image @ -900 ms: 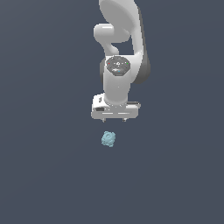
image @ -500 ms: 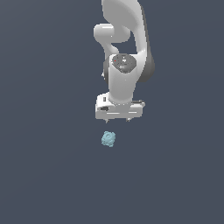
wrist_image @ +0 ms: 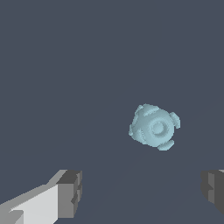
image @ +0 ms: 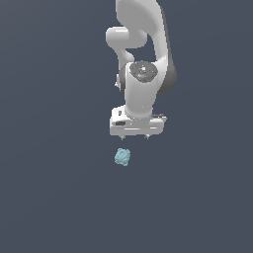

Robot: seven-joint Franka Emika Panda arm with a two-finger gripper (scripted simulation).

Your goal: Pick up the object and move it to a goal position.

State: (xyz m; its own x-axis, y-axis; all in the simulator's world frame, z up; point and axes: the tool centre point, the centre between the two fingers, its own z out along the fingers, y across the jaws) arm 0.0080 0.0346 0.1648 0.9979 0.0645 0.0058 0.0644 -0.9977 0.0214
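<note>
Below the claw (image: 136, 136), a little toward the exterior view's left, the object (image: 122, 157) lies on the dark floor (image: 54, 188), untouched. Its fingers (wrist_image: 70, 192) are spread wide, released, holding nothing.

The object (wrist_image: 154, 127) is a small, pale blue ball with bumps all around it and a round ring on its face. It sits alone on a plain dark grey ground. The tool (wrist_image: 142, 192) has two grey fingers (wrist_image: 70, 192) set wide apart. The ball touches neither finger. One finger has a white part behind it.
</note>
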